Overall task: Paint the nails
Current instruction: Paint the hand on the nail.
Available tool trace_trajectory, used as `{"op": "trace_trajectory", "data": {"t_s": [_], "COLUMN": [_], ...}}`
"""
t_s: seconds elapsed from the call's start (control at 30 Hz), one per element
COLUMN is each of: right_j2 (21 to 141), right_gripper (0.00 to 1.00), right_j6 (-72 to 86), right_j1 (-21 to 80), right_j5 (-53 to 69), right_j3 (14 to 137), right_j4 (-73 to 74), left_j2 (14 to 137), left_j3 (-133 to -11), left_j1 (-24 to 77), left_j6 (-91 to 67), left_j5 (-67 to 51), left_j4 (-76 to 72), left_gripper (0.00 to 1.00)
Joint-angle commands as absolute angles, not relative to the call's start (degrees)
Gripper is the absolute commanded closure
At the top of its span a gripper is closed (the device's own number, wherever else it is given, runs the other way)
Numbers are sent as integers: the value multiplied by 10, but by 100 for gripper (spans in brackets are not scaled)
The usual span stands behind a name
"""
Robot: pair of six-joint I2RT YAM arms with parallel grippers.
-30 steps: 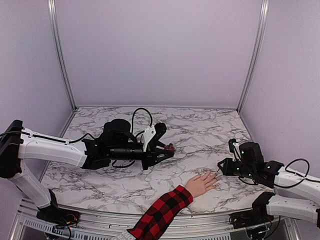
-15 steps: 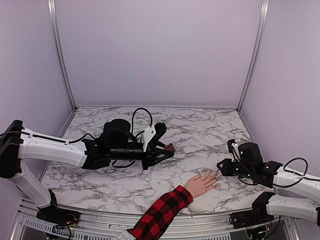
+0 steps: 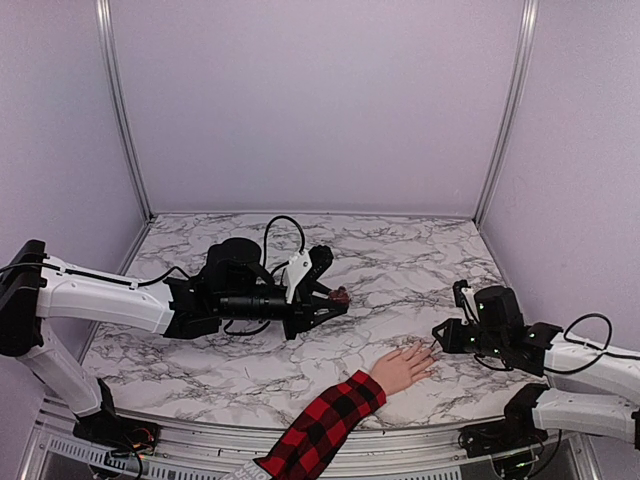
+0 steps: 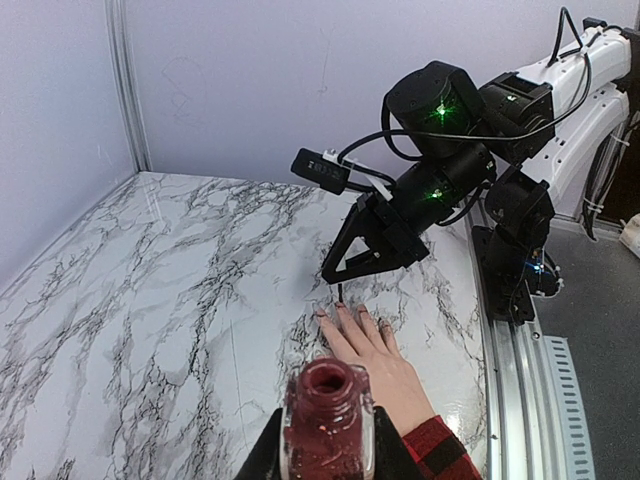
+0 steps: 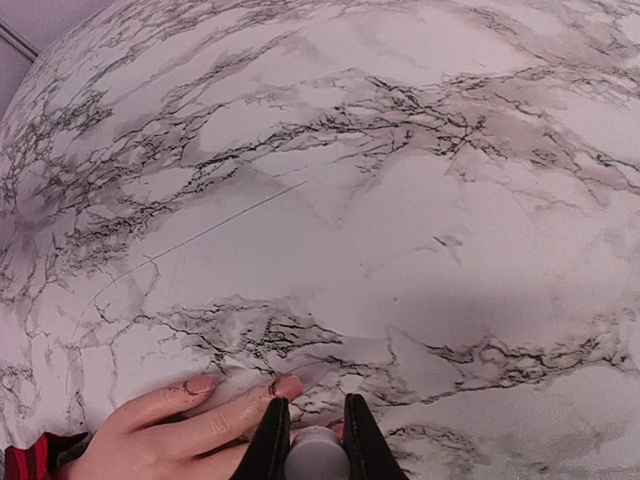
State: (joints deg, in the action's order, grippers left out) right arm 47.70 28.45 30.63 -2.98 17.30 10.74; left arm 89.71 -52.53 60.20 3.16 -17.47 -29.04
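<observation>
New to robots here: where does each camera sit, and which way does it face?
Top external: above, behind the arms, looking down on the marble table; both arms show.
Left wrist: on the left gripper, facing the right gripper; its fingers clamp the open polish bottle.
Right wrist: on the right gripper, looking down at the table; its fingers hold a white cap.
Shared: the hand, in all three.

Table top (image 3: pixel 400 265): I see a flat white marble-pattern surface with dark grey veins.
Hand (image 3: pixel 403 367): lies palm down on the table, fingers flat on the marble.
Plaid sleeve (image 3: pixel 322 424): red and black, runs from the hand's wrist out over the table's near edge.
Nails (image 5: pixel 200 384): face up at the hand's fingertips, too small for me to judge any coating.
</observation>
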Motion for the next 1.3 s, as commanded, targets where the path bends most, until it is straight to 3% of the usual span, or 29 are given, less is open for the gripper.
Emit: {"op": "trace_trajectory", "data": {"t_s": [0.0,1.07,1.27], "right_j2": [481,439,478], "right_gripper": [100,100,100], "right_j6": [276,187,188], "right_j1": [303,303,303], "right_j5": [-34,33,26], "right_j3": [172,151,162], "right_j4": [92,5,6], "left_j2": [898,910,912], "left_j3": [-533,-548,-548], "left_j1": [599,598,598], "left_j6": [32,33,30], "left_j5": [-178,-186,-188], "left_j4": [-315,-314,-314], "left_gripper": [100,100,100]}}
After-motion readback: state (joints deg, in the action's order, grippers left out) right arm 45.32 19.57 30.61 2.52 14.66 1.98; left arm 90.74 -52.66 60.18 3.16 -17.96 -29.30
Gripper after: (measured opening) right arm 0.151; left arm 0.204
